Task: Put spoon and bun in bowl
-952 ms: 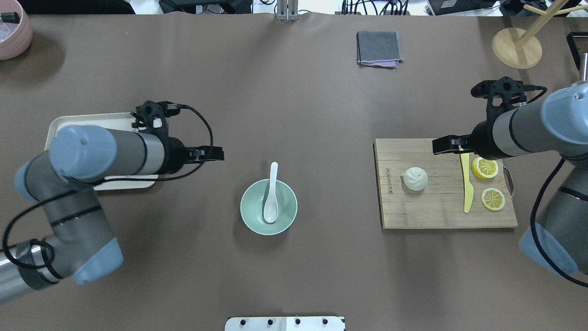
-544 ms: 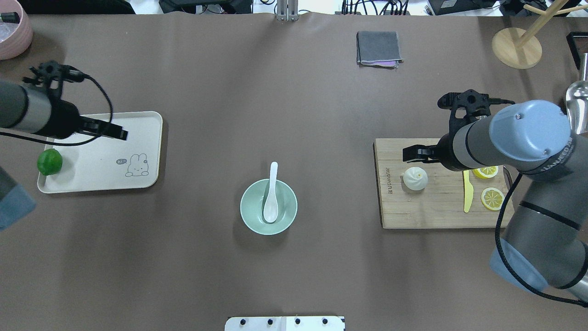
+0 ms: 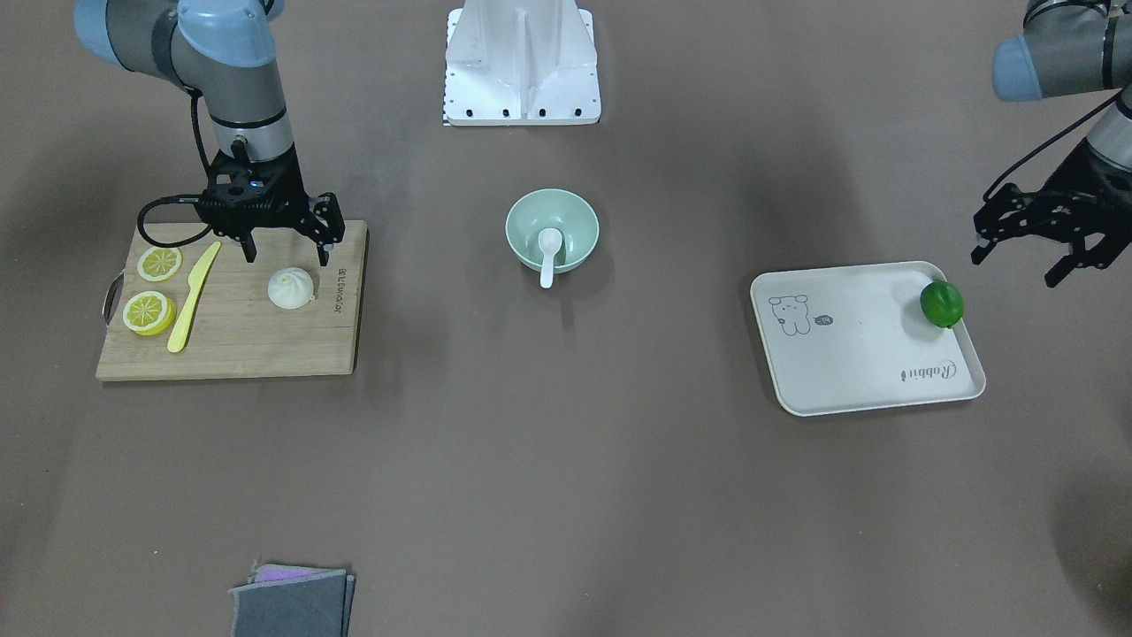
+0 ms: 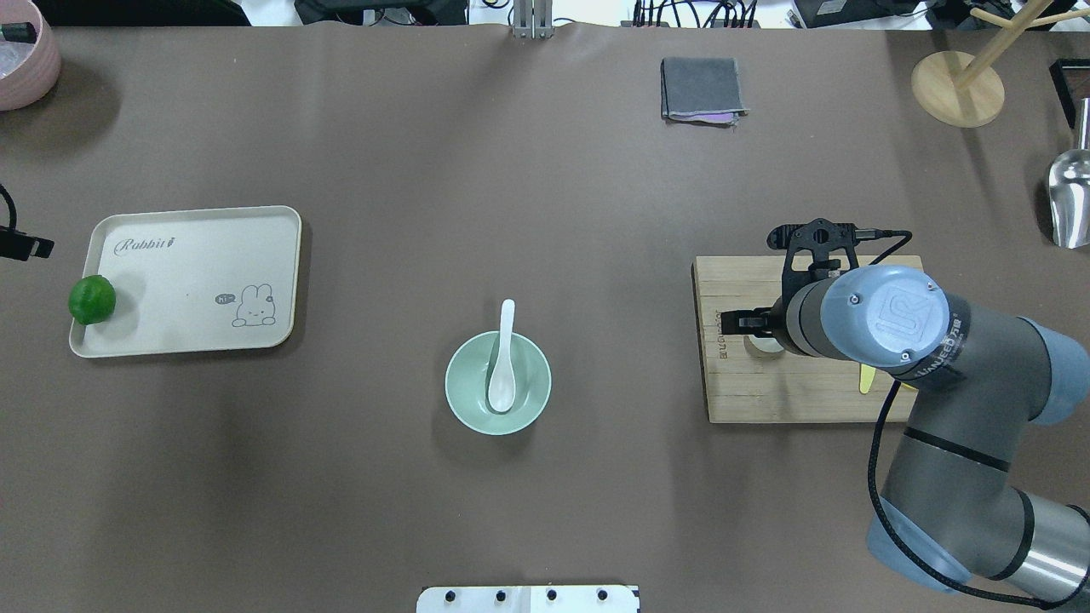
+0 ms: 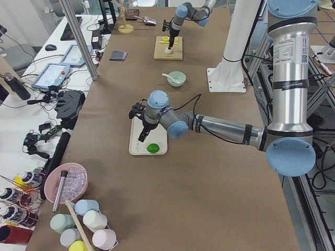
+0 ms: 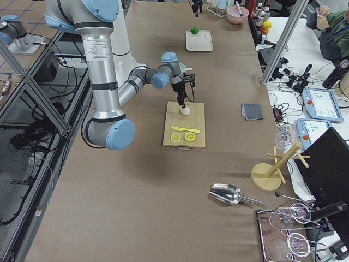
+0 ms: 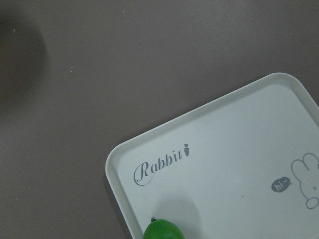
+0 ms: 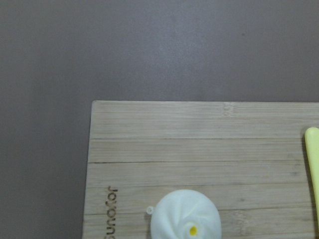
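Observation:
The white spoon (image 4: 502, 362) lies in the mint-green bowl (image 4: 467, 398) at the table's middle, its handle over the far rim; both also show in the front view, spoon (image 3: 548, 251) and bowl (image 3: 577, 223). The white bun (image 3: 290, 288) sits on the wooden cutting board (image 3: 256, 345). My right gripper (image 3: 287, 254) is open and empty, hanging just above and behind the bun. In the right wrist view the bun (image 8: 185, 220) is at the bottom edge. In the overhead view my right arm hides most of the bun. My left gripper (image 3: 1015, 265) is open and empty, beyond the tray's end.
A cream tray (image 4: 187, 281) with a green lime (image 4: 92, 300) lies at the left. Two lemon slices (image 3: 148, 312) and a yellow knife (image 3: 193, 296) lie on the board. A folded grey cloth (image 4: 702, 89), a wooden stand (image 4: 958, 89) and a metal scoop (image 4: 1069, 200) lie far back.
My left arm has pulled back left, off the tray to the view's edge. My right arm has moved in over the bun and now covers it from overhead.

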